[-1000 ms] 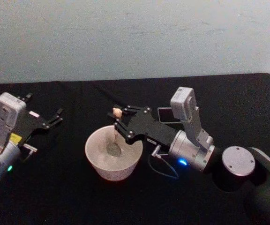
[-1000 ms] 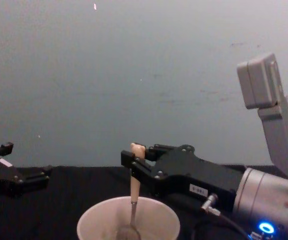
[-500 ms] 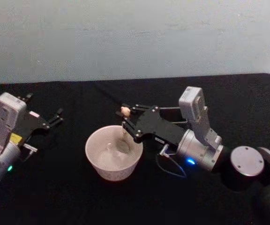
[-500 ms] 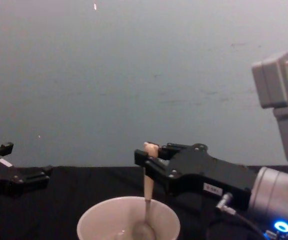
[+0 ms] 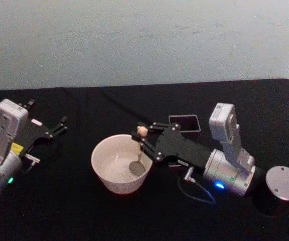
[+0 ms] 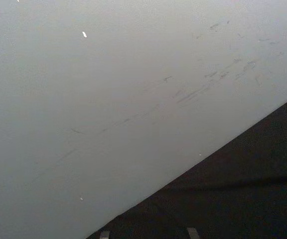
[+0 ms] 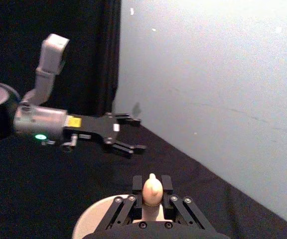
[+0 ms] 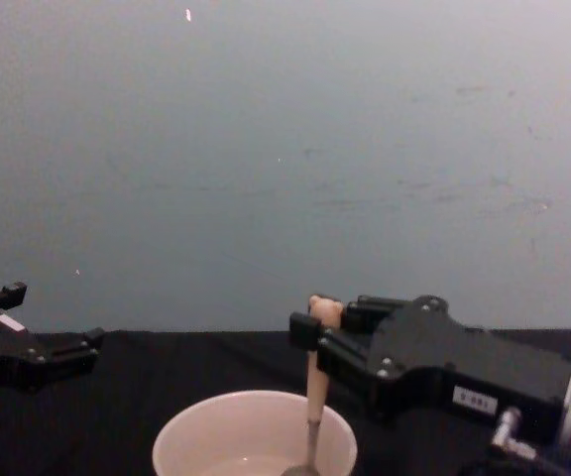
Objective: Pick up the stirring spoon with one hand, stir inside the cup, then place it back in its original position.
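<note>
Stirring spoon [image 5: 139,153] (bear-head knob) in right gripper [image 5: 145,133], bowl inside round cup [image 5: 115,183]

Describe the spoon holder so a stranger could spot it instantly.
On the black table, look just beyond the right gripper, right of the cream cup. The holder there is a dark grey square box with thin walls, unlike the round, pale cup.

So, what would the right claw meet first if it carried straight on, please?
Likely nothing: the right claw, holding the stirring spoon, points across above the cup; the left claw looks off-line, depth unclear.
</note>
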Controlling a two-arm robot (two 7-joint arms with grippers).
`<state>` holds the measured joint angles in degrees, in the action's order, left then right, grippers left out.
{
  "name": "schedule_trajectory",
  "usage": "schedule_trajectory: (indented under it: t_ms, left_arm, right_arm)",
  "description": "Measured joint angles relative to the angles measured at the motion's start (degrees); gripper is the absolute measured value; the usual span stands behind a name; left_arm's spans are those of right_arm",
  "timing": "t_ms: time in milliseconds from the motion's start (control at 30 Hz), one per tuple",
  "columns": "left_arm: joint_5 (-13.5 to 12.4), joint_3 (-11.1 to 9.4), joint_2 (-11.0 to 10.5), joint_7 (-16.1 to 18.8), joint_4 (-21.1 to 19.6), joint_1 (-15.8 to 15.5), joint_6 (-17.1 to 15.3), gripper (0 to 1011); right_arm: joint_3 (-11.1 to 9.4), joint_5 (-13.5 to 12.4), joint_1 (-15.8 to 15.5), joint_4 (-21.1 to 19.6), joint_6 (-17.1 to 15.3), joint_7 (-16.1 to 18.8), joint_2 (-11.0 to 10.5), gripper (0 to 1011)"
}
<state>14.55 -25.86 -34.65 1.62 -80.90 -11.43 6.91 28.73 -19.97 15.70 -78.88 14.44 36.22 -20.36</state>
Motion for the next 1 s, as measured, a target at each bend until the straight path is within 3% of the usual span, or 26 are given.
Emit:
schedule_trajectory:
  t_ms: [233,567,767,1000]
  left_arm:
    - [0.0,0.0,0.0,0.0,0.0,0.0,0.0,1001]
    - [0.0,0.0,0.0,0.0,0.0,0.0,0.0,1001]
    - [0.0,0.0,0.0,0.0,0.0,0.0,0.0,1001]
    - [0.0,0.0,0.0,0.0,0.0,0.0,0.0,1001]
  right_arm:
    - [1.5,-0.7,-0.7,-1.0,-0.4,0.7,0.3,214]
    - [2.9,-0.7,1.8,2.1,-0.7,-0.6,3.6,214]
    - [2.7,0.3,3.9,5.4,-0.6,-2.4,5.5,214]
    - [1.8,0.6,4.6,6.6,-0.5,-3.3,6.0,214]
